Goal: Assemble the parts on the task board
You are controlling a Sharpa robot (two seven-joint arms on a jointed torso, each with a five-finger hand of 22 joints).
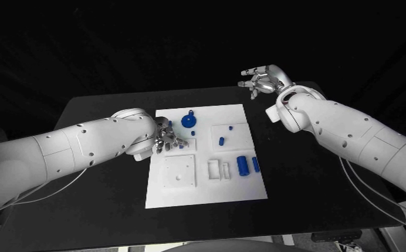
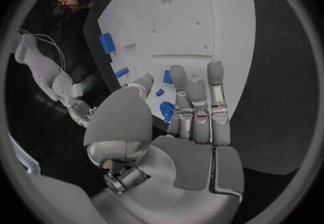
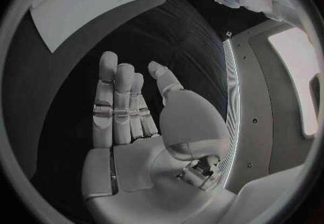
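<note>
A black surface (image 1: 101,205) carries the white task board (image 1: 206,175) at its middle, long side running away from the robot. The left hand (image 1: 161,137) hovers over the board's left edge, fingers (image 2: 196,105) spread and holding nothing, as far as the wrist view lets me judge. Just beyond their tips lie small blue parts (image 2: 166,109), beside a round blue knob (image 1: 188,121). Two blue cylinders (image 1: 243,164) lie nearer the right edge, long axes along the board's length. The right hand (image 1: 264,80) is raised well off the board, fingers apart and empty, so the left is nearer.
</note>
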